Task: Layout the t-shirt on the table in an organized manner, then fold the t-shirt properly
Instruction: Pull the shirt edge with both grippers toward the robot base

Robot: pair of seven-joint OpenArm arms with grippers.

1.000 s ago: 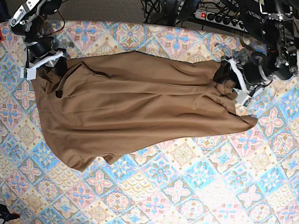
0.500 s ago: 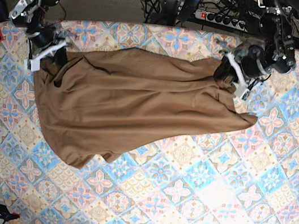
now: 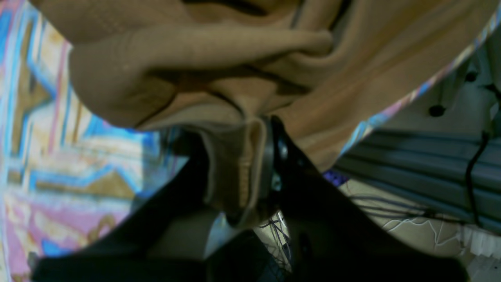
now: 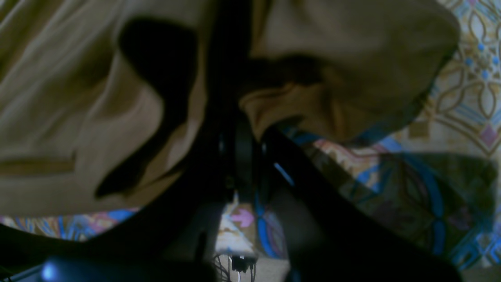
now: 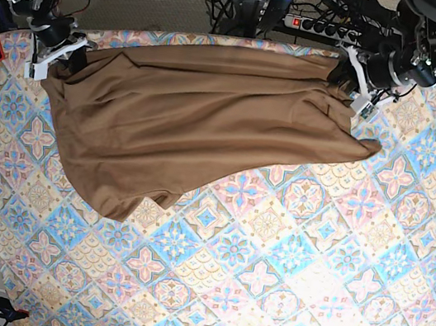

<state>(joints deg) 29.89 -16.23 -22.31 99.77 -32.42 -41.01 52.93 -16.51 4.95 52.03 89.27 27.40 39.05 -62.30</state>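
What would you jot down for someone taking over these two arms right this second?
Left gripper: fingers shut on the t-shirt at its far corner. Right gripper: shut on the opposite far corner.
The t-shirt is stretched between them along the table's far edge, its lower part trailing toward the near side, wrinkled and uneven.
Done: both corners gripped, cloth pulled out.
Left: smooth it flat, then fold.

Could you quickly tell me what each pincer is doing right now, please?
Left pincer: closed on the t-shirt hem.
Right pincer: closed on the t-shirt's other end.
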